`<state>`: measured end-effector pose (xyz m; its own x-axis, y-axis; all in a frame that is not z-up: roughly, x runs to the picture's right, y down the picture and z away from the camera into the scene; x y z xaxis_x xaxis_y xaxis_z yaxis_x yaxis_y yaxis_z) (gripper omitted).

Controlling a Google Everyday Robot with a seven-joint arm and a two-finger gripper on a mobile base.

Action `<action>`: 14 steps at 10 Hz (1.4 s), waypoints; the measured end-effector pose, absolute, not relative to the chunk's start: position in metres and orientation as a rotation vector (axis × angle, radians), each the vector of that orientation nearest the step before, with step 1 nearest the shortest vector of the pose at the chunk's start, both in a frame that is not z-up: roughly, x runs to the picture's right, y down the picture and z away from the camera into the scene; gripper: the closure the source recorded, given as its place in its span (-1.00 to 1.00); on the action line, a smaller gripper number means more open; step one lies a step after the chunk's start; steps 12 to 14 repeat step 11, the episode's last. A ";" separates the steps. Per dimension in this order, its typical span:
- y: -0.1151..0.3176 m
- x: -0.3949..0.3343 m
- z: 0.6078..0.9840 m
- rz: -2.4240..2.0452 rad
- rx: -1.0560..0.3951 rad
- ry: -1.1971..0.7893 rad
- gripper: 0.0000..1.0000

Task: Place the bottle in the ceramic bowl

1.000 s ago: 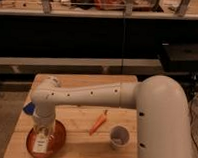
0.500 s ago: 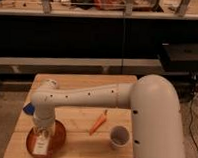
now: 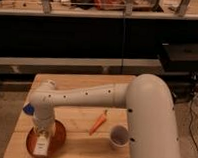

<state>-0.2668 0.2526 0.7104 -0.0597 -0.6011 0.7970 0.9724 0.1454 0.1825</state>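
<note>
The ceramic bowl (image 3: 60, 137), a shallow terracotta dish, sits on the front left corner of the wooden table (image 3: 79, 142). The bottle (image 3: 40, 146), pale with a white label, stands inside the bowl. My gripper (image 3: 40, 128) points down right over the bottle's top, with a blue part beside the wrist. The gripper hides the bottle's upper end. My white arm reaches in from the right across the table.
An orange carrot (image 3: 97, 123) lies mid-table, to the right of the bowl. A small pale cup (image 3: 119, 136) with a dark inside stands near the front right edge. Dark shelving runs behind the table. A dark box (image 3: 186, 55) stands at the right.
The big arm segment has shifted slightly left. The gripper has stayed over the bowl with the bottle under it, perhaps a little lower.
</note>
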 end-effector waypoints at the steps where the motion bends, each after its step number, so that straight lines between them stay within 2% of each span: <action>1: 0.254 -0.268 0.712 -1.389 -0.539 -0.901 0.58; 5: 0.260 -0.271 0.717 -1.394 -0.570 -0.893 -0.23; 6: 0.261 -0.272 0.718 -1.393 -0.575 -0.894 -0.29; 14: 0.261 -0.271 0.720 -1.410 -0.593 -0.902 -0.30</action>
